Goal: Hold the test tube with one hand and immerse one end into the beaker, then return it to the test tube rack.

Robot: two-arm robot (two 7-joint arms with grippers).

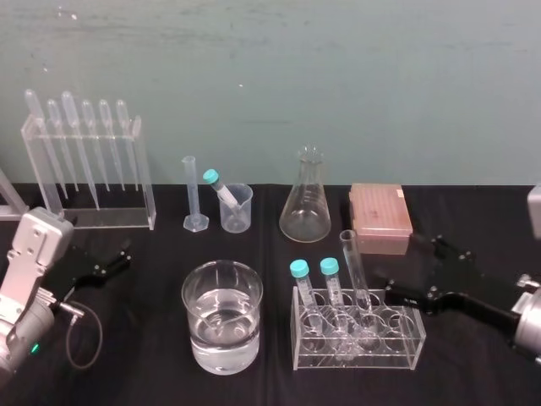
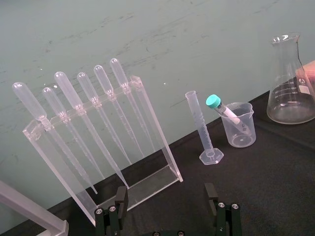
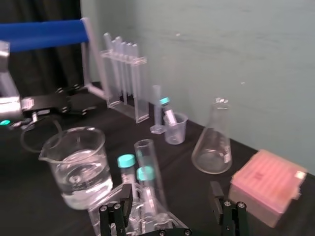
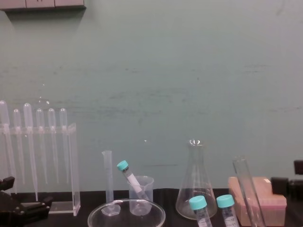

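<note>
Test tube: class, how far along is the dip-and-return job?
Done: nothing visibly; the test tube stands in the clear test tube rack, apart from the beaker. In hand: the right gripper is open beside the tube, holding nothing; the left gripper is parked at the left. Left, it seems: grasp, dip, return.

clear acrylic stand (image 2: 156,132) of six pipettes (image 2: 74,105), thin graduated cylinder (image 2: 203,128), small clear cup (image 2: 241,132) holding a teal-capped tube (image 2: 222,108), conical glass flask (image 2: 289,83), along the back edge of the black worktop (image 2: 261,187), left gripper (image 2: 166,194) with jaws apart

The head view looks steeply down at the table (image 1: 152,372); the chest view looks low across it. Both wrist views share the conical flask (image 2: 290,83).
</note>
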